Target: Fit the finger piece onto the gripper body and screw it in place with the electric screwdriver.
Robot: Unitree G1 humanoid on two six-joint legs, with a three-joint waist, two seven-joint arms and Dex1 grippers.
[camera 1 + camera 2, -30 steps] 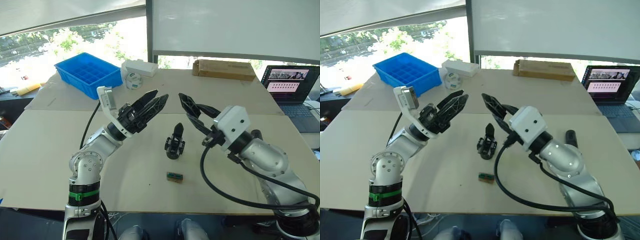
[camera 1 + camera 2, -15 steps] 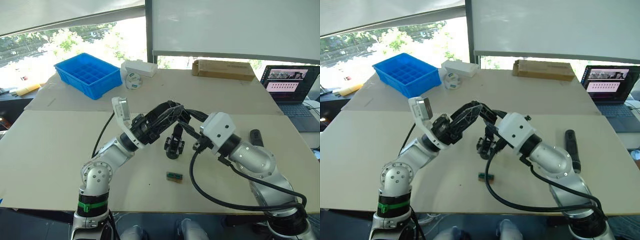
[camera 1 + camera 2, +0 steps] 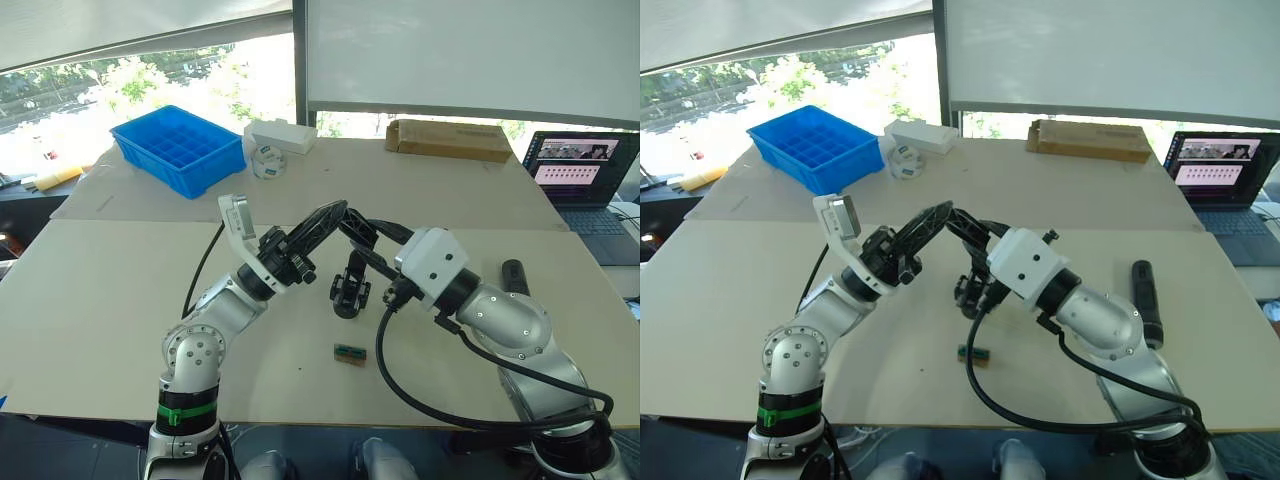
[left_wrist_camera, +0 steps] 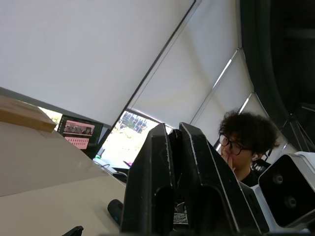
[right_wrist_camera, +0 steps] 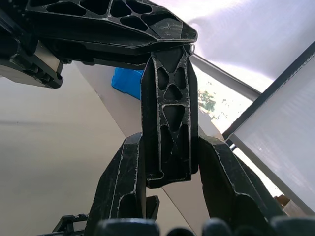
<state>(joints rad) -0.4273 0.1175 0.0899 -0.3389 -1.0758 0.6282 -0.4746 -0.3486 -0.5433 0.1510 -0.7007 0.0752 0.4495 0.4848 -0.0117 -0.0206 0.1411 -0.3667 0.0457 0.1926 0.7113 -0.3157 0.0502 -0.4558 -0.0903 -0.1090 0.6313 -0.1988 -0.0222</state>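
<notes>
Lying nearest the camera on the table (image 3: 100, 300), a small green-brown block (image 3: 349, 353) sits below and short of the two grippers. Just beyond it, the gripper body (image 3: 350, 285) stands on the tabletop with its one pointed finger up, directly beneath the spot where the left gripper (image 3: 328, 215) and the right gripper (image 3: 358, 228) meet tip to tip in the air.

The right wrist view shows the right gripper's two fingers (image 5: 123, 187) pressed against either side of the finger piece (image 5: 167, 123), a black latticed part held upright between them, its top end touching the tip of the left gripper. In the left wrist view the left gripper's fingers (image 4: 152, 182) are drawn close with a narrow dark slit between them; whether they also have hold of the piece cannot be told.

Off to the right gripper's outer side, well apart from both arms, the electric screwdriver (image 3: 1145, 300) lies flat on the table. Farther back, beyond the left gripper, are a blue tray (image 3: 180, 148), a roll of tape (image 3: 265, 160) and a white box (image 3: 280, 135). Beyond the right gripper are a cardboard box (image 3: 447, 138) and an open laptop (image 3: 580, 165). A person (image 4: 243, 142) with glasses shows in the left wrist view.
</notes>
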